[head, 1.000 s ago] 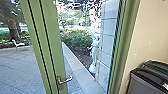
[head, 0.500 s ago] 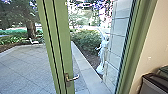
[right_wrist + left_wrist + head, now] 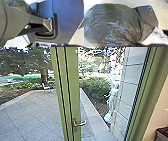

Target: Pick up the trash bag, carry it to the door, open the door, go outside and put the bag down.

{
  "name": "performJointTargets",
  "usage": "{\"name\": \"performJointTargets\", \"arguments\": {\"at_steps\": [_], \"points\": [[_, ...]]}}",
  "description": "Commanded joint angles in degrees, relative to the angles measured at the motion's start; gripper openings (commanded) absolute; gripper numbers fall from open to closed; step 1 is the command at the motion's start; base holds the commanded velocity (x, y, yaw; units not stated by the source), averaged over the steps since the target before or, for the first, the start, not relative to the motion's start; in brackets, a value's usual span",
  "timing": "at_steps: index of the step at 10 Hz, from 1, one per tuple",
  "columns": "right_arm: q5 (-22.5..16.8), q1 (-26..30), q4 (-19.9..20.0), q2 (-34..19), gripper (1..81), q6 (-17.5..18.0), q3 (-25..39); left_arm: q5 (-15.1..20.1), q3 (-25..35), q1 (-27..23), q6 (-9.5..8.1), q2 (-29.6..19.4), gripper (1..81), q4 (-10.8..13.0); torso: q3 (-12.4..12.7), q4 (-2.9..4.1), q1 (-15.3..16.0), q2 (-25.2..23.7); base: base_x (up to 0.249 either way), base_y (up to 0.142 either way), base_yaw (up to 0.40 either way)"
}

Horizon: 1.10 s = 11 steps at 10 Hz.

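Clutching trash bag (image 3: 113, 25), left gripper (image 3: 138, 44) (at neck)

Bright daylight outdoors; purple fringing around high foliage (image 3: 96, 62); bluish-white glints on trash bag (image 3: 112, 23).

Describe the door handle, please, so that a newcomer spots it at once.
Find the tall green door frame in front of the paved yard. Low on it sits the door handle, a lever pointing right, its metal standing out from the green.

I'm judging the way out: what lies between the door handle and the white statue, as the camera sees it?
In the head view, grey paving, then a pale stone border, then dark soil.
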Motion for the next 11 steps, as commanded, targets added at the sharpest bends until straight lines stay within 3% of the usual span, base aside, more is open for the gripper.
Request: {"name": "performJointTargets", "arguments": {"at_steps": [1,11], "points": [[-2.5,1.7,-0.6,0.3,81.1,-0.2,0.4,3.7,-0.2,-3.0,0.23,-0.2,1.0,0.6,0.0,0.0,0.0,0.0,0.0,0.0,0.25],[-2.5,1.6,-0.6,0.5,81.1,-0.2,0.1,3.7,-0.8,-3.0,0.23,0.2,1.0,1.5,0.0,-0.02,0.0,0.0,0.0,0.0,0.272]]}}
